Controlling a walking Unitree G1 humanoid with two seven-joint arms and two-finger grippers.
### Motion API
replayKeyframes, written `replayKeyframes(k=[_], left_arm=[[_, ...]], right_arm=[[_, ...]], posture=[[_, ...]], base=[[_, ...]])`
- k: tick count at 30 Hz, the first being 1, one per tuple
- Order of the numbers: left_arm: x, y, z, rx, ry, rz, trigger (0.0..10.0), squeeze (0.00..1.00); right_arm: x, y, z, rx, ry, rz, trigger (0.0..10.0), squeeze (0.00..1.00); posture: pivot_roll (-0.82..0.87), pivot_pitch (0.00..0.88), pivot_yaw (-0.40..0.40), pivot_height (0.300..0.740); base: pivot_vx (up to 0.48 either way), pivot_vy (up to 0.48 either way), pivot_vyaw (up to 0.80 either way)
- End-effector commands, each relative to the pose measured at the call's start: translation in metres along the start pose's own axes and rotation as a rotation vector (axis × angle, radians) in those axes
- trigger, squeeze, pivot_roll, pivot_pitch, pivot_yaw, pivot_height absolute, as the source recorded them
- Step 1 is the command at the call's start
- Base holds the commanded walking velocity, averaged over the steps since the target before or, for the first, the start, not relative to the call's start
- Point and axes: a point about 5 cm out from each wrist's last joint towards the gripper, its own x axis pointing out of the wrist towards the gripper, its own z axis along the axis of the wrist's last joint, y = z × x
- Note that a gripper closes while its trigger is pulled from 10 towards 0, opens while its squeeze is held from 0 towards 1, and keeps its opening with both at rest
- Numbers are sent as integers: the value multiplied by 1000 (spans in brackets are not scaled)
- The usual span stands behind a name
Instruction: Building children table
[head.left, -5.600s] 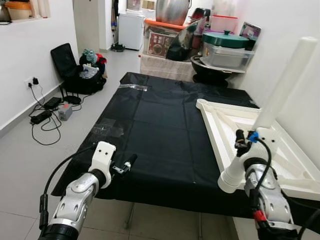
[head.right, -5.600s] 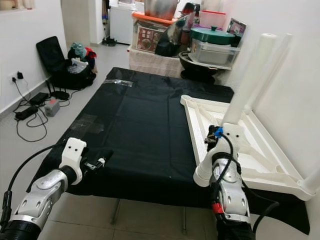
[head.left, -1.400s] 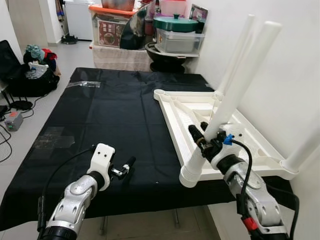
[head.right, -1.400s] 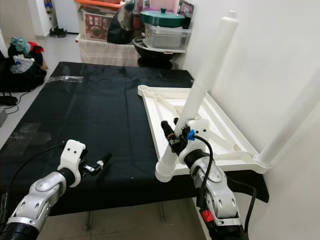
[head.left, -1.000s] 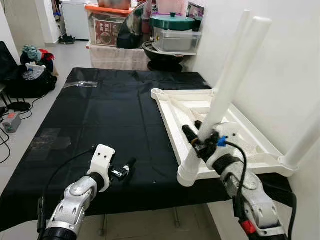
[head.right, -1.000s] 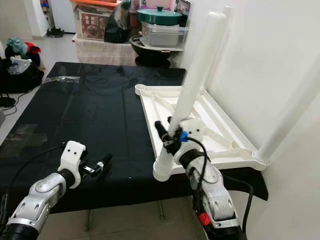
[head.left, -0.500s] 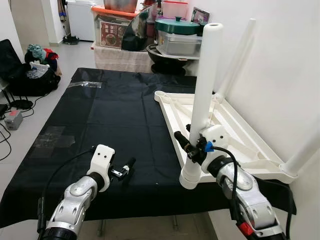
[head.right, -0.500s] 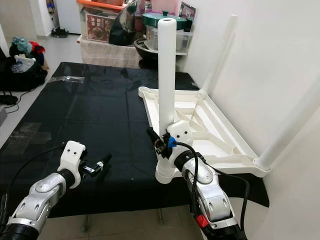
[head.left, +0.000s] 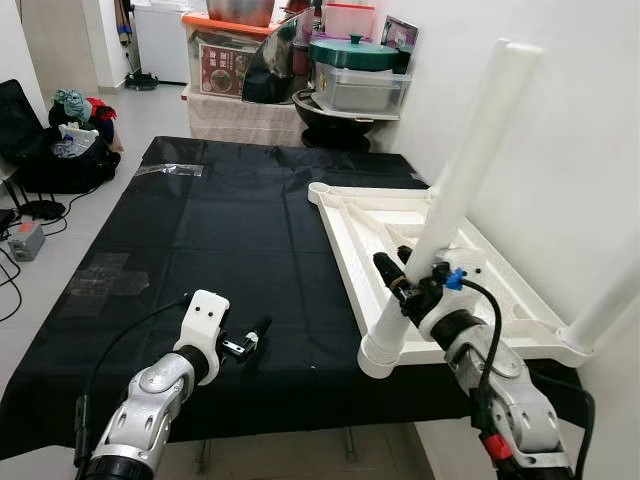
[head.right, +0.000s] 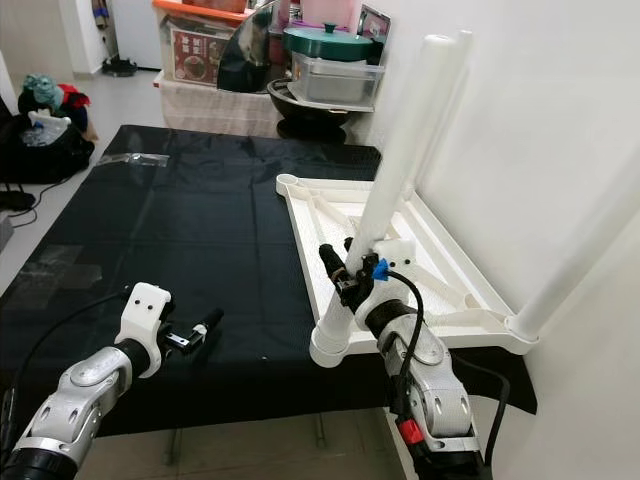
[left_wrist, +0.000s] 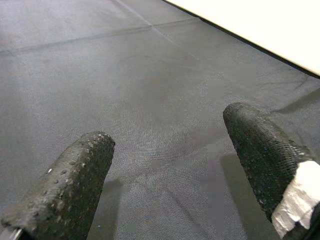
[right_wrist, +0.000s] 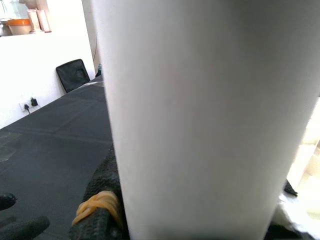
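Right jaws (head.left: 400, 282) clamp tilted leg (head.left: 455, 195) (near tabletop (head.left: 500, 290) edge).

A: What is the table leg (head.left: 462, 185) made of?

B: It looks like smooth white plastic, a little matt. The tabletop (head.left: 480, 275) has the same white plastic.

A: And the black cloth (head.left: 230, 240) under the left gripper's fingers (left_wrist: 70, 185)?

B: A matt woven fabric, with fine creases. The fingers look like rough, dotted black rubber. The arms (head.left: 150, 395) are silver metal.
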Motion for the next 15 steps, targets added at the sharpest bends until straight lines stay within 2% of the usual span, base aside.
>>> replayKeyframes(k=[1, 11, 14, 15], left_arm=[[0, -1, -1, 2, 8, -3, 10000, 0], [1, -1, 0, 6, 7, -6, 10000, 0], [1, -1, 0, 7, 7, -6, 10000, 0], [1, 0, 0, 8, 7, -6, 10000, 0]], right_arm=[[-9, -6, -49, 88, 225, -58, 10000, 0], [-8, -2, -50, 126, 210, -66, 10000, 0], [-8, -1, -51, 128, 211, -64, 10000, 0], [-8, 2, -51, 103, 214, -53, 10000, 0]], posture=[[52, 0, -113, 740], [52, 0, -107, 740], [53, 0, -108, 740], [55, 0, -107, 740]], base=[[0, 0, 0], [0, 0, 0], [0, 0, 0], [0, 0, 0]])
